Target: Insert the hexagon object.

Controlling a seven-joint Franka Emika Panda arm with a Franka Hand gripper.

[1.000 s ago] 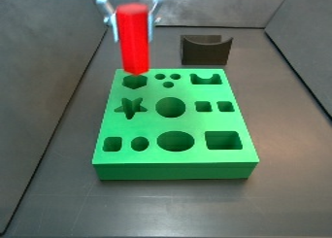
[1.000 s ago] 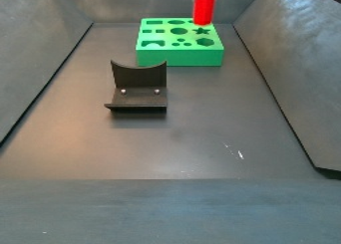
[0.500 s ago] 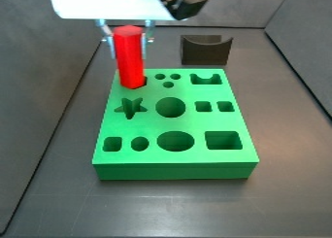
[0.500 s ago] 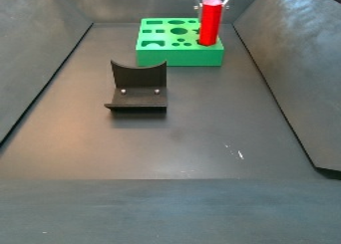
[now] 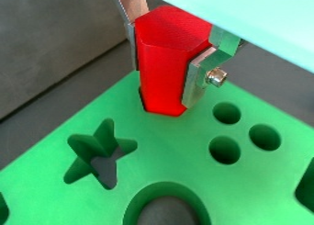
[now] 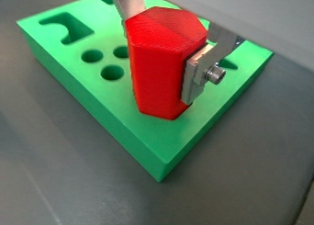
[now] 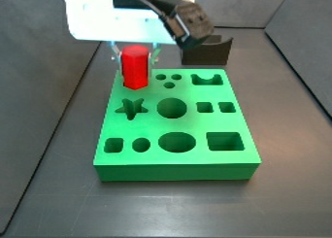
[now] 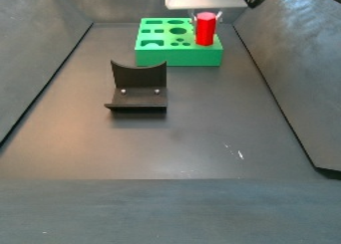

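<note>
Hexagon object (image 5: 163,59) is standing upright with its lower end sitting in the hexagonal hole at a corner of the green board (image 7: 176,135); only the upper part is showing above the board surface in both side views (image 7: 134,66) (image 8: 205,27). Peg is bright red, glossy, flat hexagonal top visible in a wrist view (image 6: 163,65).

Gripper (image 5: 172,47) is clamping the hexagon object, silver finger plates pressing on opposite faces. One finger (image 6: 207,65) with a screw is showing clearly against the peg's side; the opposite one is only partly visible behind the peg's top edge. Gripper body is hanging low directly over that corner of the board in both side views (image 7: 134,50) (image 8: 206,11).

Green board is lying flat on the dark tabletop (image 8: 173,158), carrying several cutouts: star hole (image 5: 98,155) just beside the peg, three small round holes (image 5: 238,134) on the other side, a large round hole (image 7: 172,108) near the middle, plus square and oval ones further along.

Dark grey block (image 7: 205,50) with a curved notch is sitting on the tabletop just behind the board in a side view, apart from it. Fixture (image 8: 136,87) is standing on the tabletop, well apart from the board.
</note>
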